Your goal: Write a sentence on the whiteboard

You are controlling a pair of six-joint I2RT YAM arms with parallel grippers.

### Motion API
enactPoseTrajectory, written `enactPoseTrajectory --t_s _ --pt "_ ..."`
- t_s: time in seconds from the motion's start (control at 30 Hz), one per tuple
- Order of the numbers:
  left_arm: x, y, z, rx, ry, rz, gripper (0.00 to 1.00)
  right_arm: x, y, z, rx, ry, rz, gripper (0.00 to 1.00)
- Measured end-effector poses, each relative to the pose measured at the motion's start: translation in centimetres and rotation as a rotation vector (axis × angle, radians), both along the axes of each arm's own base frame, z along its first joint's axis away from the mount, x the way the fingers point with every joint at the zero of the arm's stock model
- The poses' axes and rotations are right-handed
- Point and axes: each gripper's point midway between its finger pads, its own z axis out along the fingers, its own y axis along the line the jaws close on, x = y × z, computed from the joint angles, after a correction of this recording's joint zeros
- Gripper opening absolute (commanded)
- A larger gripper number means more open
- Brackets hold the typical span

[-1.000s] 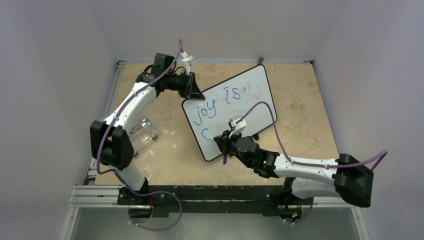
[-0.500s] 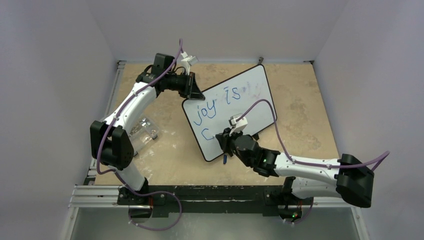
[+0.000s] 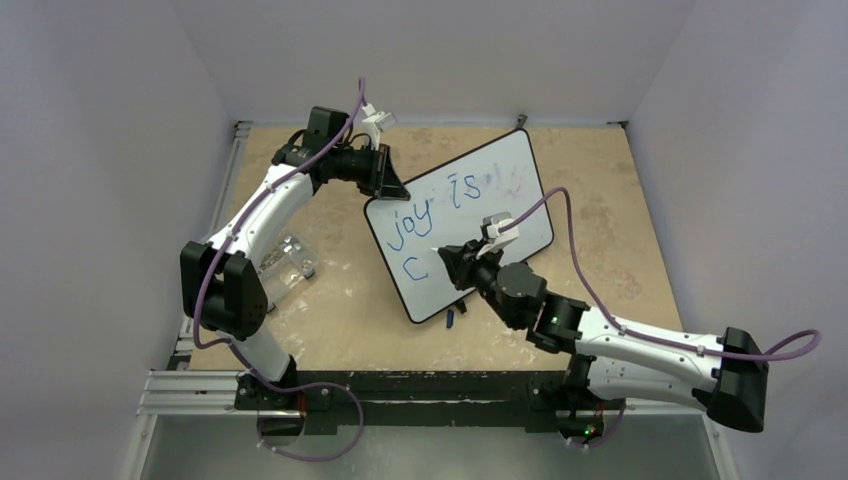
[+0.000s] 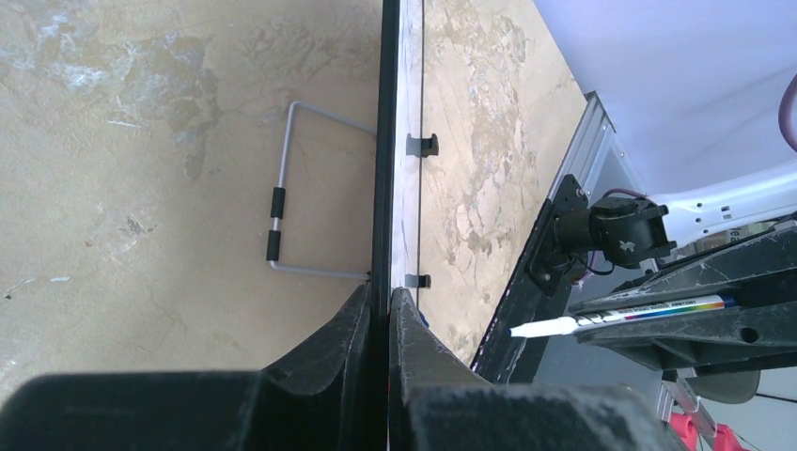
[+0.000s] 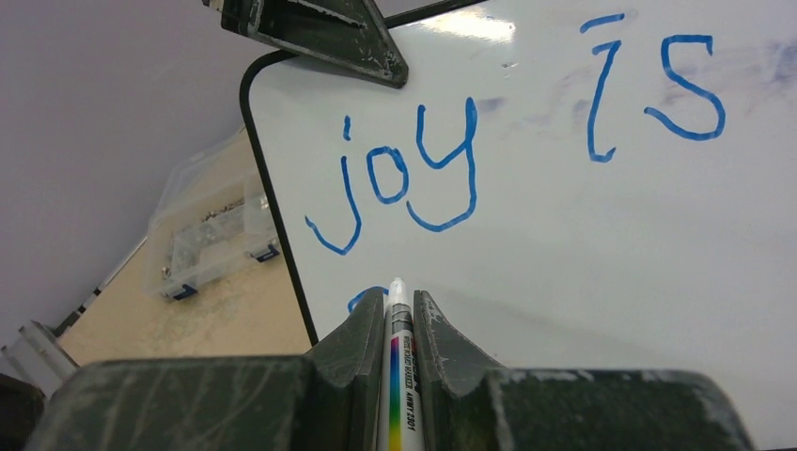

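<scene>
Whiteboard [image 3: 462, 222] stands propped mid-bench, nearer the far edge. Left claw [image 3: 395, 190], closed on its upper corner, seems to steady it against writing pressure. Right claw [image 5: 399, 301] grips a marker [image 5: 402, 376], tip by the unfinished sentence [image 5: 442, 178], beside 1 "c".

The whiteboard [image 5: 564, 244] is glossy and smooth, the tabletop [image 3: 600, 200] matt and blotchy, the small box [image 3: 285, 262] clear plastic, the wire stand [image 4: 288, 150] bare metal.

Whiteboard [image 3: 500, 190] on table [image 3: 600, 230], far-left corner in left end effector [image 3: 396, 189], marker [image 5: 401, 366] in right end effector [image 3: 449, 260] before it
</scene>
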Motion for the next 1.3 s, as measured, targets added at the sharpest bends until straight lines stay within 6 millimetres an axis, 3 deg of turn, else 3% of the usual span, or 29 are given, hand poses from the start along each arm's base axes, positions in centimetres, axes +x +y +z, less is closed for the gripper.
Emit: enactPoseTrajectory --t_s 0.13,0.47,0.9,1.3 --pt "0.0 0.0 0.0 0.001 0.000 0.001 0.00 0.3 -0.1 -0.1 -0.023 -0.009 -0.015 0.00" --pt "0.0 0.0 0.0 0.001 0.000 0.001 0.00 0.9 0.7 -2.9 -0.101 0.022 -0.026 0.00" --pt "0.0 0.0 0.0 -0.001 0.007 0.005 0.00 1.2 1.1 -4.0 -0.125 0.034 -0.027 0.00" --pt "-0.1 -0.1 0.0 -0.003 0.013 0.007 0.00 1.5 1.6 -6.5 -0.186 0.067 -0.035 0.00"
